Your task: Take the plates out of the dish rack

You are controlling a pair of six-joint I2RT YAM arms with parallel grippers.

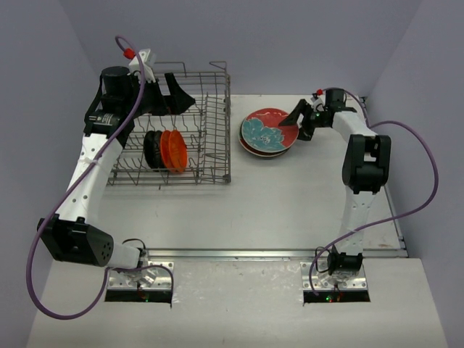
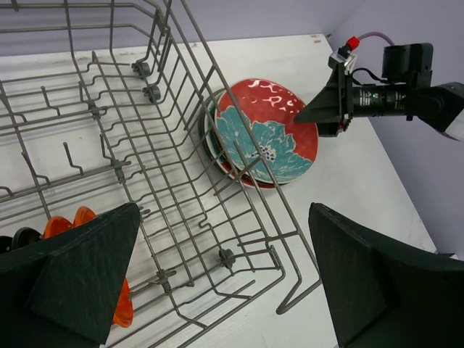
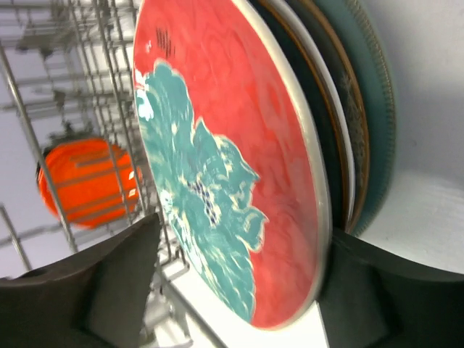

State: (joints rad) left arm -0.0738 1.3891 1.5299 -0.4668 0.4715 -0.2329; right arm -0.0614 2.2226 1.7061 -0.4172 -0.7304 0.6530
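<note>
Red plate (image 1: 267,130) stacked beside the dish rack (image 1: 228,130).
Right gripper (image 1: 293,119): jaws parted around its rim. Left gripper (image 2: 223,208): jaws wide apart.

Under the red plate (image 3: 232,181) I see only the rims of the lower plates (image 3: 375,101). In the left wrist view's lower left, my left finger (image 2: 80,283) hides most of the orange plate (image 2: 58,226) and black plate (image 2: 22,238).

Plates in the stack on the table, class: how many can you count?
At least 4, stacked right of the dish rack: red floral plate on top, dark brown-rimmed plates beneath it, grey-blue plate at the bottom. Another could hide underneath.
</note>
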